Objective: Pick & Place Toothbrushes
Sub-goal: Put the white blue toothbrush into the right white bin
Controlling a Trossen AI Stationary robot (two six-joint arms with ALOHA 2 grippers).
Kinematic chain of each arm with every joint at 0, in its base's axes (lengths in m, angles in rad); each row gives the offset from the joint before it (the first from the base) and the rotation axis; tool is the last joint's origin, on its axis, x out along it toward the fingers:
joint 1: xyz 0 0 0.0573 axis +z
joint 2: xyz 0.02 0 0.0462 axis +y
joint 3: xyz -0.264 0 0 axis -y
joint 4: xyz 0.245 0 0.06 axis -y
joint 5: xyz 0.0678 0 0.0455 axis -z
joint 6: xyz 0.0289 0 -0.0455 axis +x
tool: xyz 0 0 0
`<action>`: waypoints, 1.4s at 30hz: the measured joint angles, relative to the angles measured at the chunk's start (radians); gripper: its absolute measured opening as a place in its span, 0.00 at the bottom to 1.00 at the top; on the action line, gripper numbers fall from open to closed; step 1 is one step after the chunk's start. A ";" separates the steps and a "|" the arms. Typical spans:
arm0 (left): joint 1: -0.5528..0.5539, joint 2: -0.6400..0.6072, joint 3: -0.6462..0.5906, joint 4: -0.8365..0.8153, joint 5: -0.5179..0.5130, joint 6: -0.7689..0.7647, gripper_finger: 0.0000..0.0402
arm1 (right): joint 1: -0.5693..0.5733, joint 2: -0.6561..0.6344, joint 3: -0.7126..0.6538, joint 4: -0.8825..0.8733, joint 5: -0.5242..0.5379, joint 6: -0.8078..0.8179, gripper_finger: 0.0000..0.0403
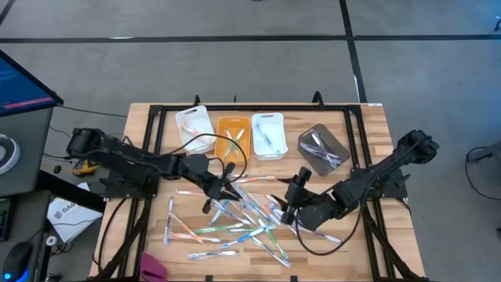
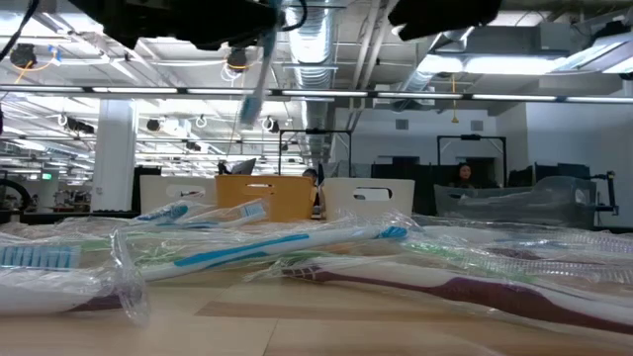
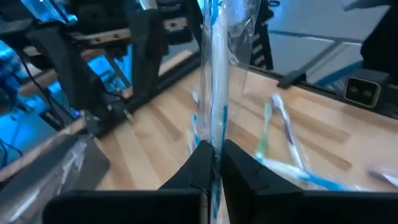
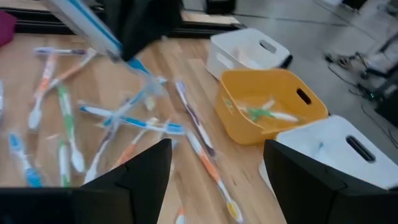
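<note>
— So, where are the toothbrushes?

— Most lie scattered in clear wrappers across the middle and front of the wooden desk, blue, white, green and orange ones crossing each other. A few sit in the bins along the far edge: the yellow bin holds some, and the white bin beside it has at least one.

— And the left gripper?

— It hangs over the pile near the desk's middle, its jaws pinched tight on one wrapped blue toothbrush, which stands up from between the fingers. In the low view that brush hangs clear above the heap.

— What about the right gripper?

— It hovers over the right side of the pile, jaws spread wide with nothing between them. Its wrist view looks past them toward the yellow bin and the scattered brushes.

— Anything else on the desk?

— A grey bin at the far right and another white bin at the left.
</note>
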 joint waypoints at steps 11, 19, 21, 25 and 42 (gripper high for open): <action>0.005 0.084 0.000 0.231 0.002 0.000 0.02 | 0.012 0.000 0.000 0.053 -0.111 -0.058 0.62; 0.005 0.086 0.000 0.249 0.002 -0.007 0.02 | 0.019 0.000 0.000 0.220 -0.238 -0.214 0.62; 0.005 0.086 0.000 0.249 0.002 -0.007 0.02 | 0.019 0.000 0.000 0.247 -0.246 -0.239 0.62; 0.005 0.086 0.000 0.258 0.001 -0.007 0.02 | 0.013 0.000 0.000 0.306 -0.247 -0.296 0.62; 0.005 0.086 0.000 0.318 -0.001 0.001 0.02 | -0.126 0.000 0.000 0.520 -0.529 -0.524 0.62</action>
